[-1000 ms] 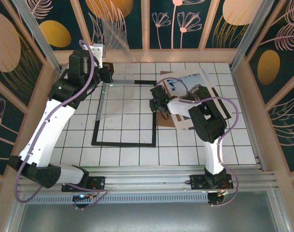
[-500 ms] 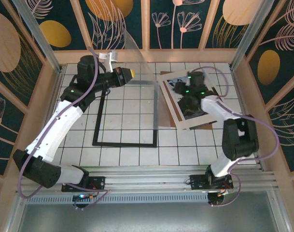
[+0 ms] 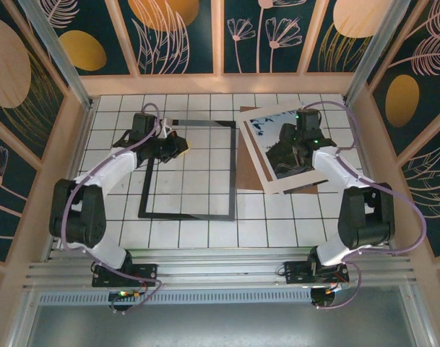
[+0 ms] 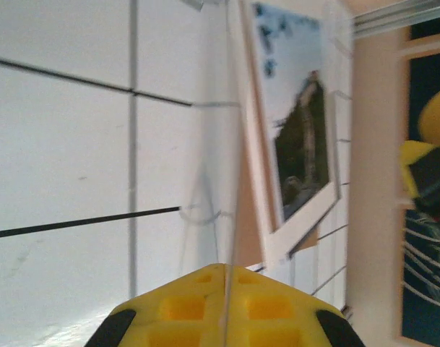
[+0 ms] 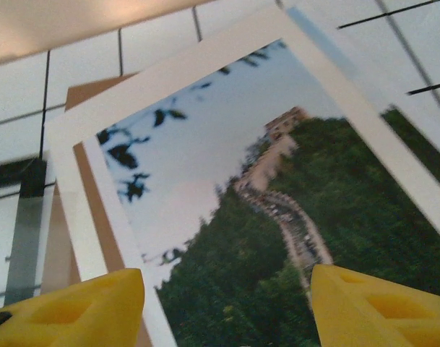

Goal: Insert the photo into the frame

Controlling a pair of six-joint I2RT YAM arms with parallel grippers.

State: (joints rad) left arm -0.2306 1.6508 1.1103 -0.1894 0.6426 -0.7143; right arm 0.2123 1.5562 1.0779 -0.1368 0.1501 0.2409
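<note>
The photo [image 3: 266, 130] lies face up on a brown board at the right, its stone wall and green hills plain in the right wrist view [image 5: 277, 195]. My right gripper [image 3: 285, 150] hovers just above its picture, open, yellow fingertips [image 5: 68, 307] apart with nothing between them [image 5: 227, 303]. The thin black frame [image 3: 185, 215] lies flat at the centre left. A clear sheet [image 3: 205, 173] is coming down over it. My left gripper [image 3: 179, 144] is at the sheet's upper left edge and shut on it; the thin edge runs between the closed yellow fingers [image 4: 223, 289].
The brown cardboard board [image 3: 247, 177] sticks out under the photo's left and lower edges. Wooden walls enclose the white tiled table on three sides. The right wall stands close behind the photo [image 4: 371, 181].
The left arm is swinging the clear sheet down from upright over the frame. The right gripper has opened and moved from the photo's left edge to above its picture.
</note>
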